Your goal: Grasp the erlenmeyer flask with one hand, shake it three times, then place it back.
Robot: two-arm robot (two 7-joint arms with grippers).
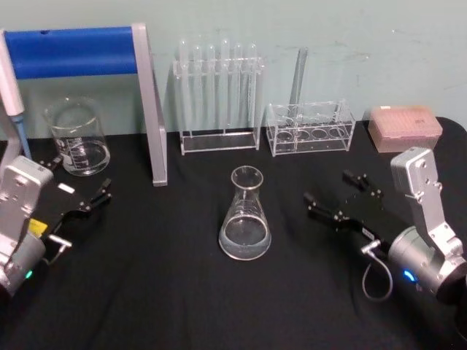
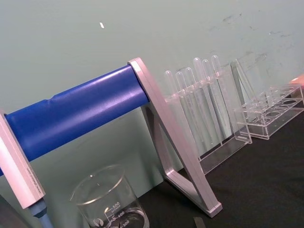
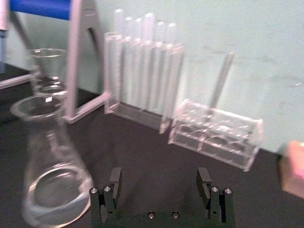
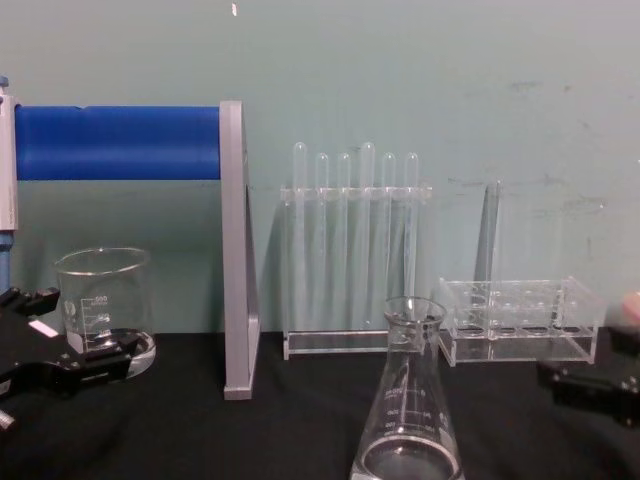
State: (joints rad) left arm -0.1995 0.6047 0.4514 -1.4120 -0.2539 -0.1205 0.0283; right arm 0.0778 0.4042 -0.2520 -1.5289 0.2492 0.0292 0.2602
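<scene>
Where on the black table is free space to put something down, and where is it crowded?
Free: the near strip of the black table in front of the erlenmeyer flask, and the patches between the flask and the left gripper and the right gripper. Crowded: the back row, with the beaker, blue stand, two test tube racks and pink box.

Chest view: erlenmeyer flask [image 4: 408, 400] base cut off by the bottom edge; right gripper [image 4: 590, 388] cut by the right edge, so its jaws cannot be read there. Left wrist view: beaker [image 2: 108, 202] lower part runs out of frame. Right wrist view: flask and test tube rack [image 3: 142, 85] blurred, graduation marks unreadable; pink box [image 3: 292, 168] cut by the edge.
</scene>
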